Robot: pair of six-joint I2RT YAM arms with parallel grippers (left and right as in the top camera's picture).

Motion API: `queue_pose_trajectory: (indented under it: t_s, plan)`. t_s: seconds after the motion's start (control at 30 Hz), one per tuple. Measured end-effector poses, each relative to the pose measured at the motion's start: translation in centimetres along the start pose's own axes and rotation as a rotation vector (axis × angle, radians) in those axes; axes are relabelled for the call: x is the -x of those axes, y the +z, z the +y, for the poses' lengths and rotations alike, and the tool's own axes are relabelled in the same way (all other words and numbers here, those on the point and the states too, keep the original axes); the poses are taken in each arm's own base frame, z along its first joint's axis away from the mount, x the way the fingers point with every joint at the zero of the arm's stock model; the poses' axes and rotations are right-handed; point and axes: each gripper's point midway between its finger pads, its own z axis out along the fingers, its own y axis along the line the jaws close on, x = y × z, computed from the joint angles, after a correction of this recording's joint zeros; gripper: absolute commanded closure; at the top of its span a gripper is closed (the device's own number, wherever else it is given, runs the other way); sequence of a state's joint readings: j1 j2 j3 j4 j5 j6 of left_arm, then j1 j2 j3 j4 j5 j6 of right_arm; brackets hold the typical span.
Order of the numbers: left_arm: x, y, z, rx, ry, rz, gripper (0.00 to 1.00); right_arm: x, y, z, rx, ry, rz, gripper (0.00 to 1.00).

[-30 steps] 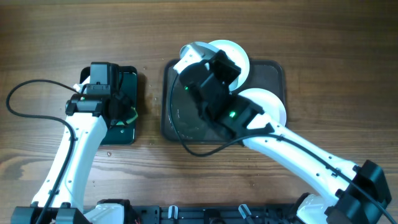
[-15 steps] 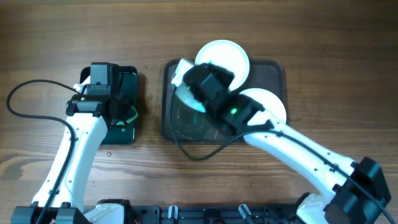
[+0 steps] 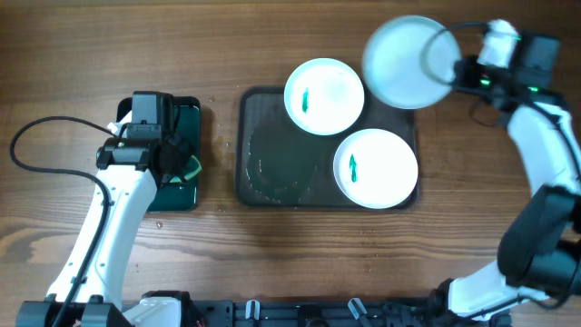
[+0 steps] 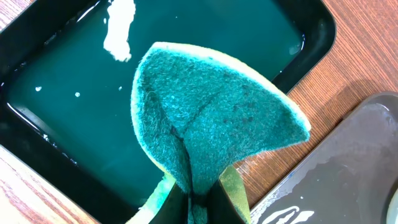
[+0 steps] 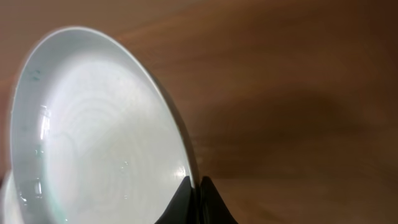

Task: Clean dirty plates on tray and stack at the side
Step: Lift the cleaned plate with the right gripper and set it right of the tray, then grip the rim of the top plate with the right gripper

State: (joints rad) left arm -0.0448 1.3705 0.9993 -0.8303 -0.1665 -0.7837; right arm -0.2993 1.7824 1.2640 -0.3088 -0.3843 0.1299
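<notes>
- Right gripper (image 5: 198, 198): jaws closed narrow on the rim of 1 round white plate (image 3: 404, 50). The plate is held in the air over the far right corner of the tray and the brown wooden table (image 3: 91, 54).
- Large dark grey rectangular tray (image 3: 272, 154): carries 2 more white plates, the far plate (image 3: 324, 97) and the near plate (image 3: 376, 168). Each has a small green smear. The left part of the tray is wet.
- Left gripper (image 4: 199, 199): jaws pinch a folded green sponge (image 4: 211, 118) above the small black glossy tray (image 4: 317, 28), which holds greenish water.
</notes>
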Motion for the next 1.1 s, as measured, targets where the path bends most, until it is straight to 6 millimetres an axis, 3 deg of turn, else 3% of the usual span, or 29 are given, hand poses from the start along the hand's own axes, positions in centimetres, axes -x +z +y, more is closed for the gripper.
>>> queue_pose_trajectory:
  t_s: [0.03,0.1,0.23,0.27,0.3,0.33,0.37,0.4,0.5,0.57,0.63,0.73,0.8,0.87,0.93,1.03,1.1]
  plan:
    - [0.0,0.0,0.0,0.0,0.0,0.0,0.96,-0.8,0.6,-3.3,-0.031,0.124,0.02,0.96]
    - [0.0,0.0,0.0,0.0,0.0,0.0,0.96,-2.2,1.4,-7.1,-0.07,0.263,0.05,0.96]
    - [0.0,0.0,0.0,0.0,0.0,0.0,0.96,-5.0,2.8,-10.9,-0.121,0.401,0.11,0.96]
    - [0.0,0.0,0.0,0.0,0.0,0.0,0.96,-5.4,2.8,-11.3,-0.145,0.411,0.12,0.96]
    - [0.0,0.0,0.0,0.0,0.0,0.0,0.96,-5.7,2.7,-12.0,-0.186,0.412,0.127,0.88]
    - [0.0,0.0,0.0,-0.001,0.0,0.0,0.96,-5.9,2.6,-12.6,-0.222,0.412,0.128,0.64]
    - [0.0,0.0,0.0,-0.001,0.0,0.0,0.96,-6.0,2.5,-13.2,-0.257,0.401,0.126,0.55]
    - [0.0,0.0,0.0,-0.001,0.0,-0.001,0.96,-6.0,2.4,-13.6,-0.279,0.389,0.124,0.55]
    - [0.1,0.0,-0.1,-0.003,-0.001,-0.003,0.96,-6.2,2.1,-14.1,-0.313,0.359,0.133,0.37]
    - [0.2,0.0,-0.2,-0.007,-0.002,-0.006,0.96,-6.1,2.0,-14.3,-0.326,0.34,0.134,0.34]
    - [0.3,0.0,-0.3,-0.012,-0.003,-0.011,0.96,-4.7,1.1,-13.9,-0.328,0.322,0.099,0.33]
    - [0.3,0.0,-0.3,-0.014,-0.003,-0.012,0.96,0.8,-1.4,-10.3,-0.232,0.243,-0.054,0.33]
    - [0.3,0.0,-0.3,-0.014,-0.003,-0.012,0.96,4.5,-2.8,-5.0,-0.104,0.131,-0.151,0.32]
    - [0.3,0.0,-0.4,-0.015,-0.003,-0.013,0.96,5.6,-2.9,0.4,0.016,0.016,-0.168,0.32]
    - [0.3,0.0,-0.4,-0.015,-0.003,-0.013,0.96,3.9,-1.2,7.2,0.155,-0.14,-0.112,0.32]
    - [0.4,0.0,-0.4,-0.017,-0.004,-0.014,0.96,0.6,1.2,12.8,0.251,-0.316,-0.038,0.33]
    - [0.4,0.0,-0.4,-0.017,-0.004,-0.015,0.96,-2.9,3.6,16.3,0.276,-0.436,0.029,0.35]
